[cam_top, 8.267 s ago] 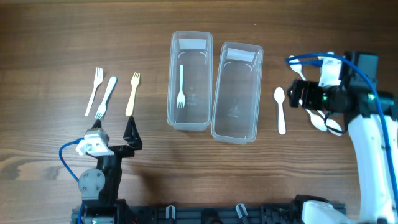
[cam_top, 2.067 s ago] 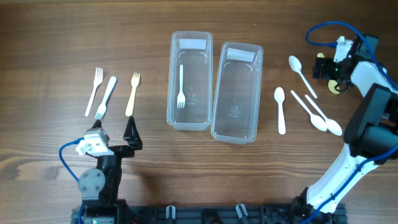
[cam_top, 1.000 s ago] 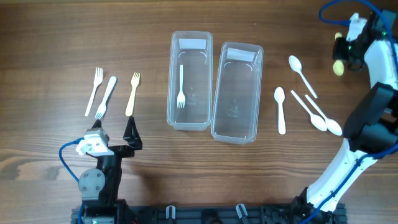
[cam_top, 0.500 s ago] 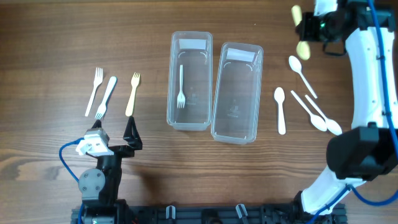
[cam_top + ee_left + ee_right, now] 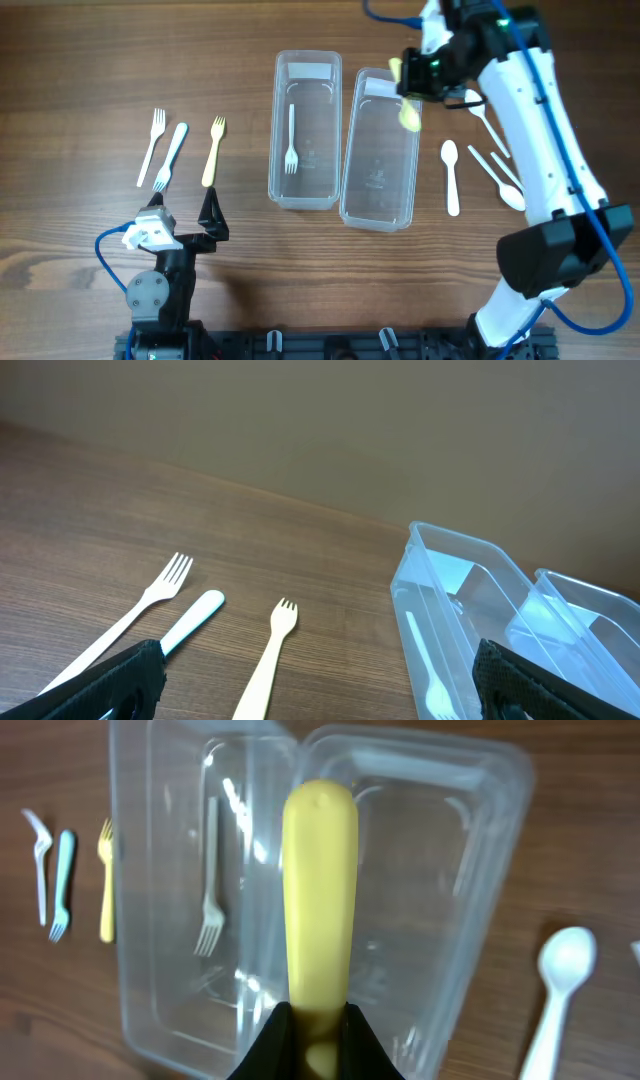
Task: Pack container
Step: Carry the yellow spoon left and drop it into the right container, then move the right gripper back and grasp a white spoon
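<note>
Yellow spoon is clamped by its middle in the right gripper; we see it hanging over the right container, far end. Left gripper has its jaws spread wide, near the beige fork.

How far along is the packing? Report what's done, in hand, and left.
Done: one white fork lies in the left container. In hand: the right gripper holds a yellow spoon above the right container, which looks empty. Left: three forks and the white spoons on the table; the left gripper sits open.
</note>
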Available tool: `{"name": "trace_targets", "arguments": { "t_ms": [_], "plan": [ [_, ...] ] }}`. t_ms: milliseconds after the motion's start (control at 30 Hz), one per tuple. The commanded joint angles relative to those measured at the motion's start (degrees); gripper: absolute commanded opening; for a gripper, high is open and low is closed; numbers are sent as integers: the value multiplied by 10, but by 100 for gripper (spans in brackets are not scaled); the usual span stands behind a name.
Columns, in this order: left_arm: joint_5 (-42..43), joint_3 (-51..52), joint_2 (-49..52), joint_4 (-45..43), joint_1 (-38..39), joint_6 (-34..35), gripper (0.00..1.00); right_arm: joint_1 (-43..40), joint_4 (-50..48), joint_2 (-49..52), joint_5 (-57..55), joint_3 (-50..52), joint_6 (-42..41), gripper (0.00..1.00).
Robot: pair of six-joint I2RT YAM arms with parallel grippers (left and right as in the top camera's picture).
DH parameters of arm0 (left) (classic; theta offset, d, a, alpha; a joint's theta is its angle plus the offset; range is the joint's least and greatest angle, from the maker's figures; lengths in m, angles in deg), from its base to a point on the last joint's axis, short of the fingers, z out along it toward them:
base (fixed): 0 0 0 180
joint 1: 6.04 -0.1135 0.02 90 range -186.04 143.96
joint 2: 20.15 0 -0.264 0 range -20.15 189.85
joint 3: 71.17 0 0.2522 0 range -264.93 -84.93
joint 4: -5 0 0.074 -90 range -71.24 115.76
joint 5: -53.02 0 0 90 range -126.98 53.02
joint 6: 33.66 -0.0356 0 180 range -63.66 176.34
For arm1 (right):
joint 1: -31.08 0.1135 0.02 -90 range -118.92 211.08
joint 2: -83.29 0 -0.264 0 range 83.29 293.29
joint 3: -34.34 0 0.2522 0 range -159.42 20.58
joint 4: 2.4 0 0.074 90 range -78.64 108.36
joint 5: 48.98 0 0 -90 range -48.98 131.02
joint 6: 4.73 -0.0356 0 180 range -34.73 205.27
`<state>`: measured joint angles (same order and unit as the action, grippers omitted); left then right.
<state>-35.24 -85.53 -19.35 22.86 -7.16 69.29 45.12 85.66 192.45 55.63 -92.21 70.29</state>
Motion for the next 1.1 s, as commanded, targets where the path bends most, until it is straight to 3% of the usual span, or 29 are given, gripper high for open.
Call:
{"name": "trace_targets", "arguments": {
  "t_ms": [0,100,200,333,500,667,867,1067],
  "plan": [
    [-1,3,-4,3,1,-5,100,18,-1,1,-43,25,-47,9],
    [-1,3,-4,3,1,-5,100,17,-4,1,-43,40,-47,14],
    [-1,3,-4,3,1,-5,100,18,-12,1,-43,47,-47,29],
    [-1,3,-4,3,1,-5,100,17,-19,1,-42,53,-45,64],
    [-1,3,-4,3,1,-5,100,6,-56,1,-43,50,-39,100],
    [-1,3,-4,3,1,-5,100,-88,-68,-1,-56,26,53,100],
    [-1,3,-4,3,1,-5,100,-191,-82,20,-56,27,317,100],
    [-1,3,-4,3,1,-5,100,-208,-78,83,-89,27,338,100]
  ]
}}
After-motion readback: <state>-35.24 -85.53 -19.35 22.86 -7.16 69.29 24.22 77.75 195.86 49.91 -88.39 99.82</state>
